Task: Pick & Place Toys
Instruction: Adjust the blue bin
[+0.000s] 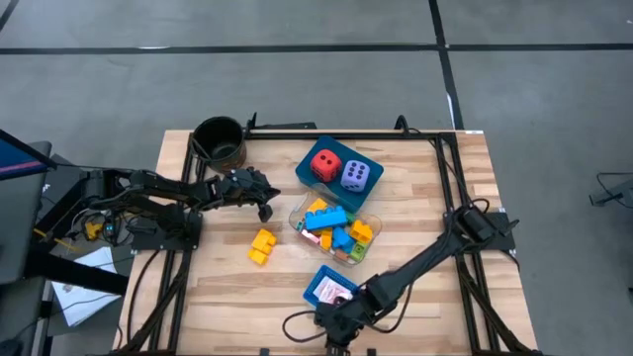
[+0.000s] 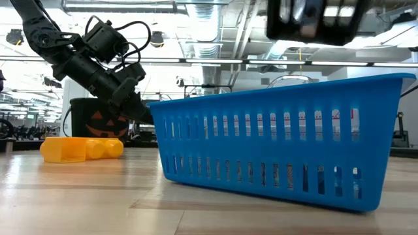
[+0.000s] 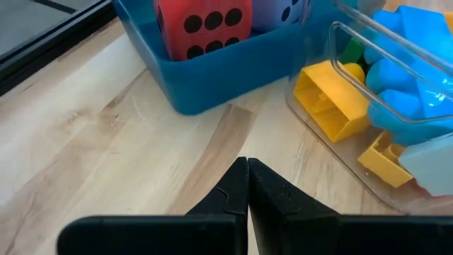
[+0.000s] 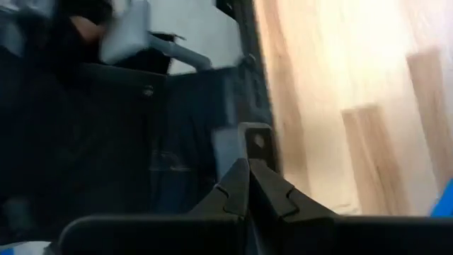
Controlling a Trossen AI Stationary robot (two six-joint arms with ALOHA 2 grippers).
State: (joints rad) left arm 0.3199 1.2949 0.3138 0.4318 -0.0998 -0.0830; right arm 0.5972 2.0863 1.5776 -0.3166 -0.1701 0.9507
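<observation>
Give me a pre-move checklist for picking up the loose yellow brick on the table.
1. Left gripper empty, fingers shut: ok as a start, but not ok for grasping until opened.
2. Yellow brick alone on bare wood, nothing stacked on it: ok.
3. Left gripper lined up over the brick: not ok; it faces the dice tray.
4. Right gripper away from the brick, at the table's near edge: ok.
5. Clear box room for more: cannot tell.

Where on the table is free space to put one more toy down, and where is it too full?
Free: the right side of the table, beyond the clear box; also the front left, below the yellow brick. Crowded: the middle, where the dice tray, clear box and left gripper sit close; the right gripper crowds the card tray.
</observation>
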